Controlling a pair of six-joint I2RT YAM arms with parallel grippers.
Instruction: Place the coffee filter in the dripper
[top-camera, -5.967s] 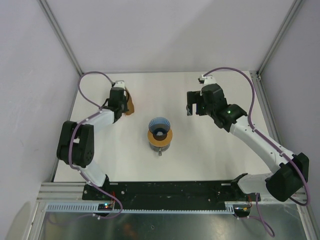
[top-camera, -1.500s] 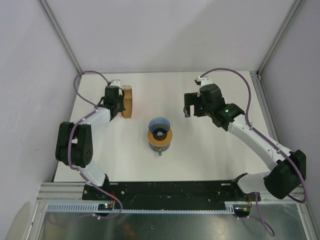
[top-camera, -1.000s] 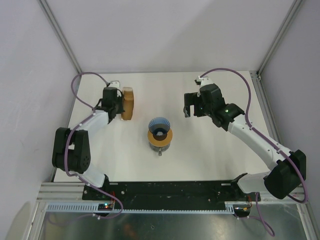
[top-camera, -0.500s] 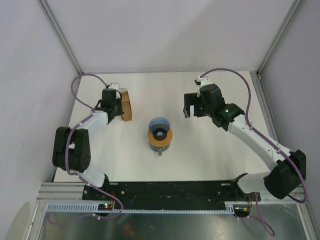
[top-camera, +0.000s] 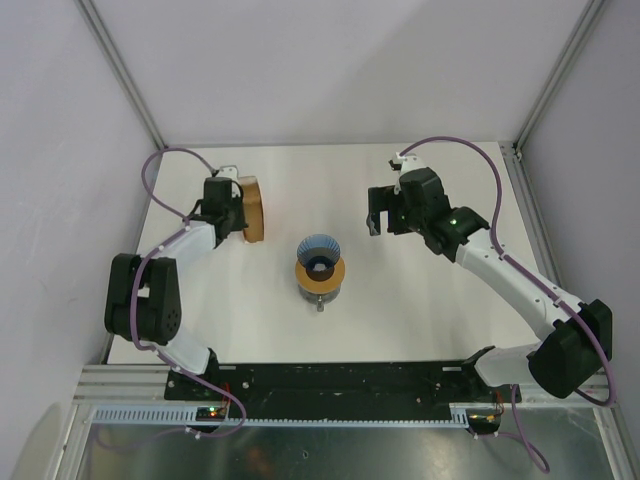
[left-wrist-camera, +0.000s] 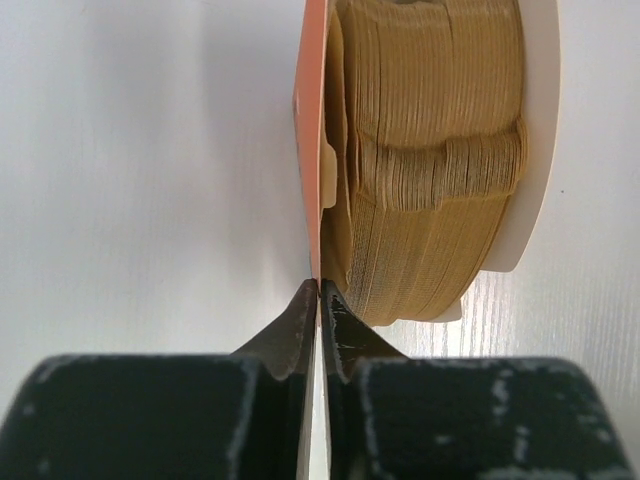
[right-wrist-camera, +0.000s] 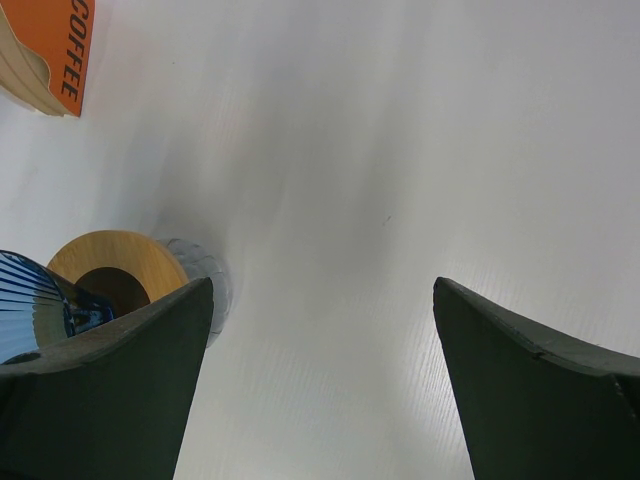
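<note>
- dripper (top-camera: 320, 262) stands mid-counter (top-camera: 420, 310), no filter in it
- right pincer (right-wrist-camera: 322, 290) beyond it to the right, released, jaws wide, holding nothing
- left pincer (left-wrist-camera: 319, 292) far left, tips at the orange packet (left-wrist-camera: 311, 120) edge, jaws nearly clenched with a hairline gap; cannot tell if anything is pinched
- coffee filters (left-wrist-camera: 430, 150) stacked in the packet; packet turned slightly since a second ago, none pulled out, so the pick looks undone

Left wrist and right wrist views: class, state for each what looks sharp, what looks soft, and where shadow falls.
Left wrist: stacked filters crisp, ribbing distinct; left gripper dark, soft-edged; faint shadow on the table beside the packet. Right wrist: right gripper looms dark; grey shadow band crosses the table; packet lettering is readable.
</note>
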